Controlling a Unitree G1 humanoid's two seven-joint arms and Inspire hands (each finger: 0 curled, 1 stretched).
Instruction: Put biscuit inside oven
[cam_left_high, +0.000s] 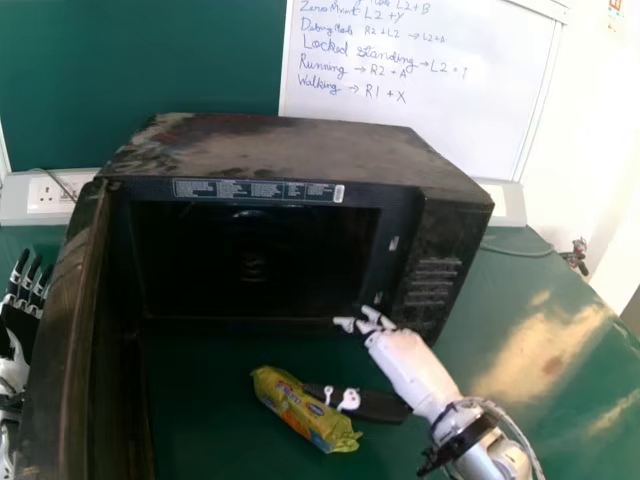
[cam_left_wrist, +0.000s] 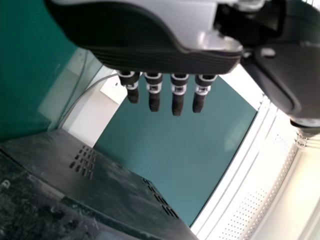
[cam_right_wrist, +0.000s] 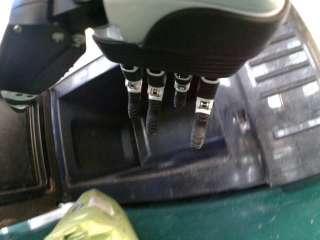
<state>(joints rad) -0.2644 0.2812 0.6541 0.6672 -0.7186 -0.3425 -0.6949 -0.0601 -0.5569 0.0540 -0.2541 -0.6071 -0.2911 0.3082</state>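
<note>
There are one biscuit packet (cam_left_high: 296, 408), one oven (cam_left_high: 280, 150), one whiteboard (cam_left_high: 470, 120) and one table (cam_left_high: 490, 290).

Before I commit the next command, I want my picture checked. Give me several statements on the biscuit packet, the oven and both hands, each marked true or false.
1. The oven door stands open. True.
2. The biscuit packet is inside the oven. False: it lies outside, in front of the oven's opening.
3. The right hand has its fingers straight. True.
4. The left hand is inside the oven. False: it is beyond the open door, on the robot's left.
5. A whiteboard stands behind the oven. True.
</note>
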